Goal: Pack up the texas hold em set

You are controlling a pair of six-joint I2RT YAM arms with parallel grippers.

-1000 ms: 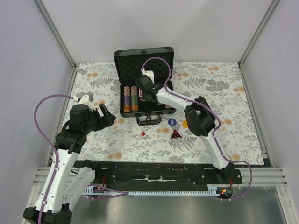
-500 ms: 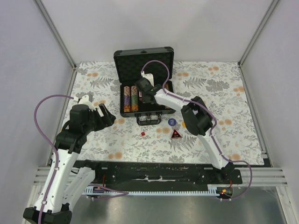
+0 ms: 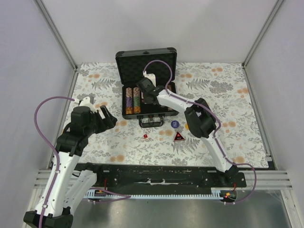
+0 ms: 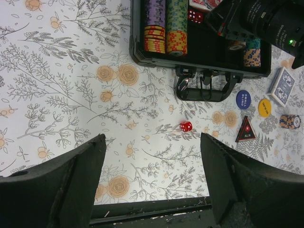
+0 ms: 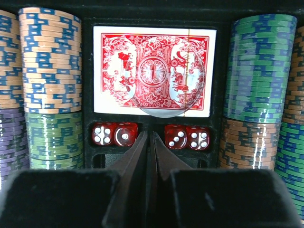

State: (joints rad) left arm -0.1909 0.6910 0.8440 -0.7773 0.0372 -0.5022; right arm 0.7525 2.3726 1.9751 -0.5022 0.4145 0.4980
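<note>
While right arm (image 3: 172, 101) stretches into briefcase (image 3: 134, 66), right fingers (image 5: 133, 164) closed, left arm (image 3: 71, 138) bent, left fingers (image 4: 61, 185) spread.

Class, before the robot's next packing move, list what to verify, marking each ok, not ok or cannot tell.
1. Dark grey briefcase lid open: ok.
2. Red-backed card deck seated in its foam slot: ok.
3. Left gripper open, empty: ok.
4. Right gripper shut, holding nothing: ok.
5. Every die packed: not ok; one small red die lies on the table.
6. Blue-backed card deck packed: not ok; outside the briefcase.
</note>
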